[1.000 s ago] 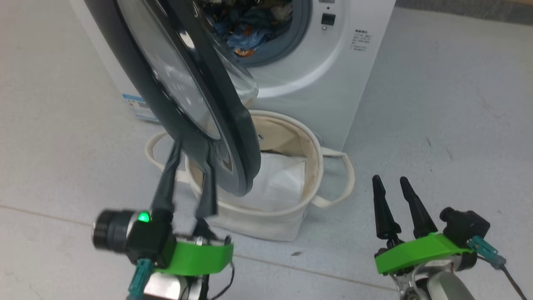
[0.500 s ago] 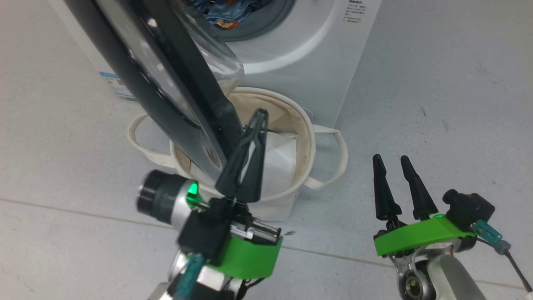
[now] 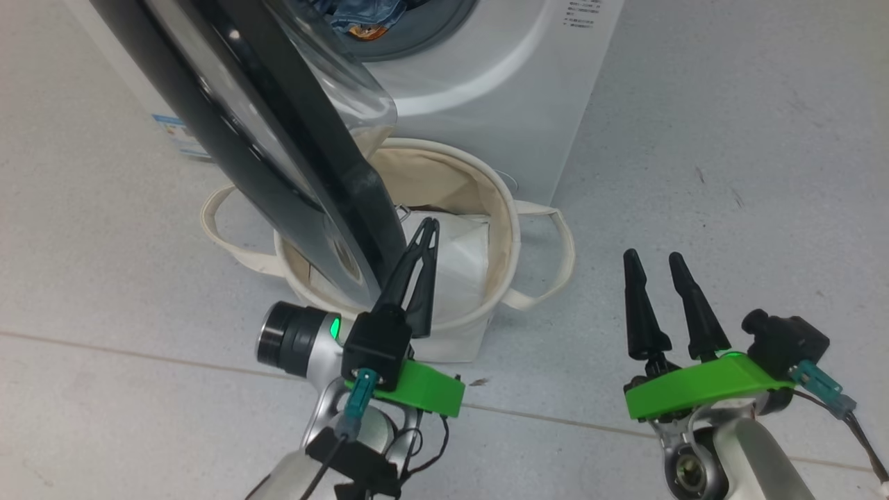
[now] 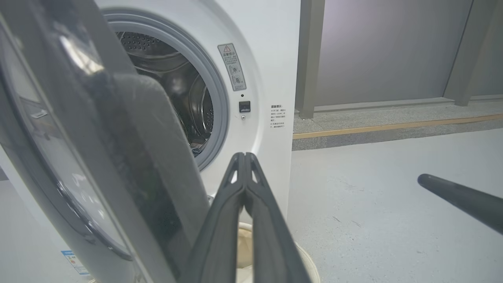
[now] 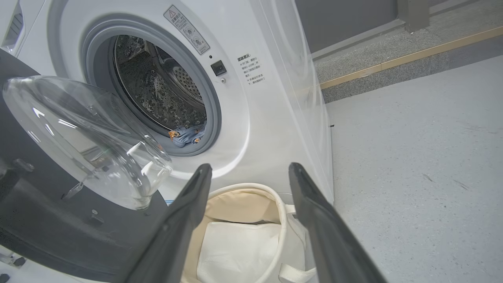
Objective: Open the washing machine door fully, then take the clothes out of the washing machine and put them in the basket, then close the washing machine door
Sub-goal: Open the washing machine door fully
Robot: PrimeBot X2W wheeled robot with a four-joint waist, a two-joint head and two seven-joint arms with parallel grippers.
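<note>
While the door (image 3: 278, 139) stands part open, swung out from the washer (image 3: 500, 90) with its black rim nearly edge-on to the head view, the clothes (image 3: 361, 17) lie inside the drum (image 5: 157, 90), low at its grey front lip. They show as blue fabric with an orange patch. None of it hangs outside the washer.

The door's glass bowl (image 5: 86, 137) bulges toward the drum. In the head view the door's lower edge hangs over the left part of the basket (image 3: 510, 229).

The basket stands on the floor (image 3: 729, 139), right up against the washer front and below the drum. A white sheet (image 3: 465, 264) lies folded inside it. Its two handles loop out to either side.

Left gripper (image 3: 429, 226): fingers pressed together, tips meeting, nothing between them. It points up over the basket, just beside the door's lower rim on the drum side. Cannot tell whether a finger touches the rim.

Right gripper (image 3: 653, 258): fingers spread apart, empty. It hangs above the floor at the lower right of the head view, apart from the basket and pointing toward the washer. One of its fingers pokes in at the right edge of the left wrist view. In its own wrist view the basket and sheet sit between its fingers, with the drum above.
</note>
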